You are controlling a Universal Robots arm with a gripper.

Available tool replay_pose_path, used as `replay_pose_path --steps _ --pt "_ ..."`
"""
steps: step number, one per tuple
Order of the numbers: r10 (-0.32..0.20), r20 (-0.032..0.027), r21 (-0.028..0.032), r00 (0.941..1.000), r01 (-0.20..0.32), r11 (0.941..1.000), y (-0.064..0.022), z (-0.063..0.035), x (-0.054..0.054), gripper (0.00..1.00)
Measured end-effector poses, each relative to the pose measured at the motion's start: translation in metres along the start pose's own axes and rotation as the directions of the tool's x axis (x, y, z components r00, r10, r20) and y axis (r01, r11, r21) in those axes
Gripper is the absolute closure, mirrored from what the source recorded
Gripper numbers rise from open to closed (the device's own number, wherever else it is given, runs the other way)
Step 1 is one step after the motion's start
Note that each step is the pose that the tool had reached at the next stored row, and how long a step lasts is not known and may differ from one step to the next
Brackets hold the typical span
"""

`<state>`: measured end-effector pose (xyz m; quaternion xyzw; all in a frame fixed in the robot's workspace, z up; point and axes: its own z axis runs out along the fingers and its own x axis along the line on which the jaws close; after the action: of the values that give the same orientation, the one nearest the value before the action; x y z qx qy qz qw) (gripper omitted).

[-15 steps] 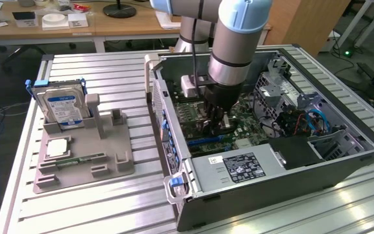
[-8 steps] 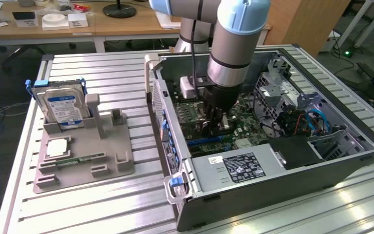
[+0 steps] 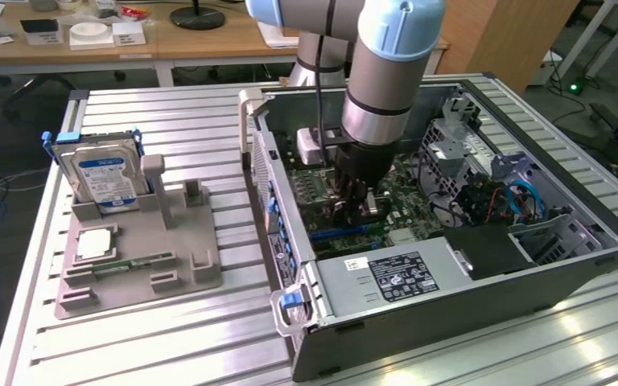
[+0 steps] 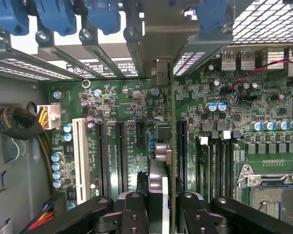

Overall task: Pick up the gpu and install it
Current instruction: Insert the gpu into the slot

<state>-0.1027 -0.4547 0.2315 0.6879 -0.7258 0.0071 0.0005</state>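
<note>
— What is the place like?
— There are wooden desks (image 3: 62, 48) at the back. In front is a big metal table (image 3: 180, 338) with long ridges. An open computer case (image 3: 449, 322) lies on it, on the exterior view's right.

— What else is on the table?
— A grey tray (image 3: 186, 277) sits on the exterior view's left. A silver hard drive (image 3: 103, 173) with a blue label stands up in it. A thin green memory stick (image 3: 132, 264) lies flat in the tray, nearer the front.

— Where is the robot arm (image 3: 389, 72)?
— It reaches down into the open case. The gripper (image 3: 354, 211) is low inside, just over the green board (image 3: 417, 217).

— Where is the gpu?
— In the wrist view the gpu (image 4: 162, 151) stands on its thin edge, right over the green board (image 4: 234, 126). It sits among the long black slots, with a white slot (image 4: 79, 156) off to one side. Its pale metal end points at the case wall with the blue clips (image 4: 53, 14).

— What are the fingers doing?
— The gripper (image 4: 163, 204) has its two black fingers (image 4: 136, 214) close together. They squeeze the gpu from both sides.

— Is the card pushed into a slot?
— I cannot tell.
</note>
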Motion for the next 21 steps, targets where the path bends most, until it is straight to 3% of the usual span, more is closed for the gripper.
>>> replay_pose_path --steps 21 --pt "0.000 0.0001 0.0000 1.0000 0.000 1.0000 0.0000 0.0063 -0.0001 0.72"
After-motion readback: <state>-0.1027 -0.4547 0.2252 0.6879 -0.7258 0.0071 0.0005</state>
